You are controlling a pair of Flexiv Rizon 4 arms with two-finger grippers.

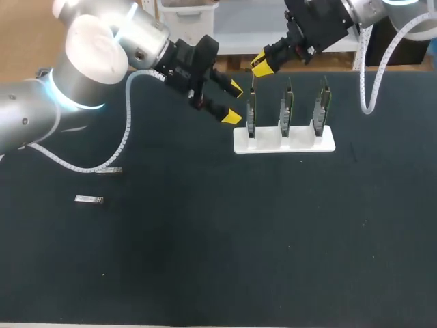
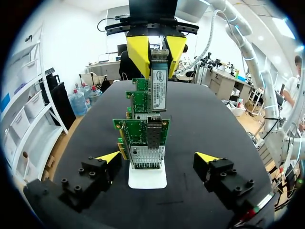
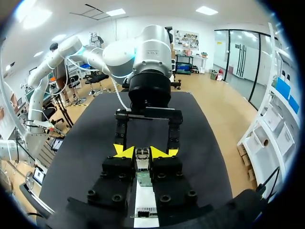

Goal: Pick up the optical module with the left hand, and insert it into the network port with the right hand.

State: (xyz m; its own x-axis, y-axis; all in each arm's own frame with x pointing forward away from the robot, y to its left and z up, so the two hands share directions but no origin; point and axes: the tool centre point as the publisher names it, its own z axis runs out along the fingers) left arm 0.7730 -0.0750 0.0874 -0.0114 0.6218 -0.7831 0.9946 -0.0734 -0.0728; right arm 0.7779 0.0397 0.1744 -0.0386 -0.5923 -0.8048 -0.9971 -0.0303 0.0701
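Got two small metal pieces (image 1: 108,170) lying flat on the black mat (image 1: 205,260) way over left, a bit apart. Next up, left gripper (image 1: 233,102) spread wide, holding nothing, just beside the white stand (image 1: 283,140) with three upright cards. Over the leftmost card (image 1: 251,113): right gripper (image 1: 259,66) clamped on the optical module (image 2: 158,81), hanging above the network port (image 2: 155,136). Touching yet or not, hard to say.
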